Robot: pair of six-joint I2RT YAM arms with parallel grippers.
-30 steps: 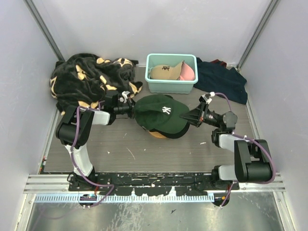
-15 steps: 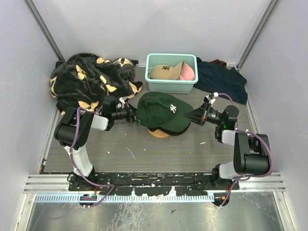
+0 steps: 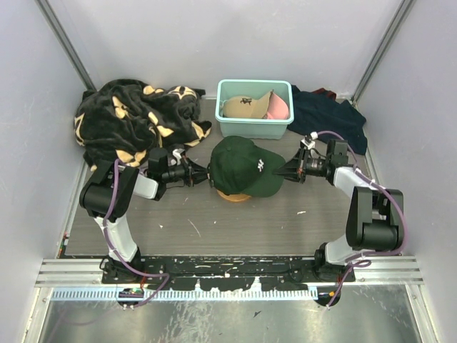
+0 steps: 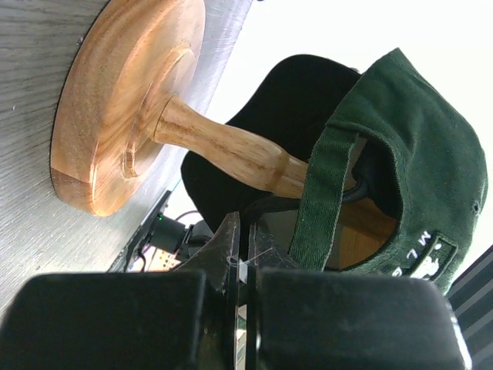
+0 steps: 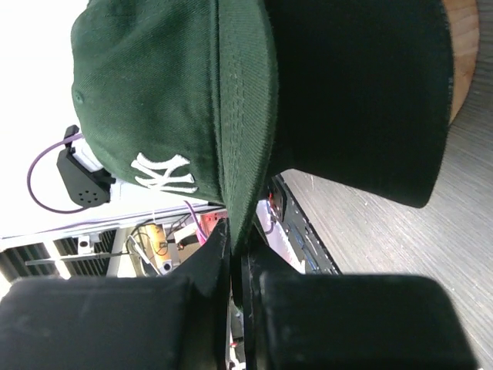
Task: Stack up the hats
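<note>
The dark green cap (image 3: 241, 166), light, floppy in the crown and stiffer at brim and rear band, so best held there, sits over a black cap (image 5: 362, 92) on the wooden stand (image 4: 123, 108) mid-table, right gripper (image 5: 233, 237) pinched shut on its brim edge, left gripper (image 4: 238, 248) closed narrow, seemingly on the black cap's rear strap.

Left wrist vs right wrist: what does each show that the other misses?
Left wrist only: the stem of the wooden stand and the rear strap of the dark green cap. Right wrist only: the white NY logo and the brim pinched in the right gripper. Both: the dark green cap over a black cap.
</note>
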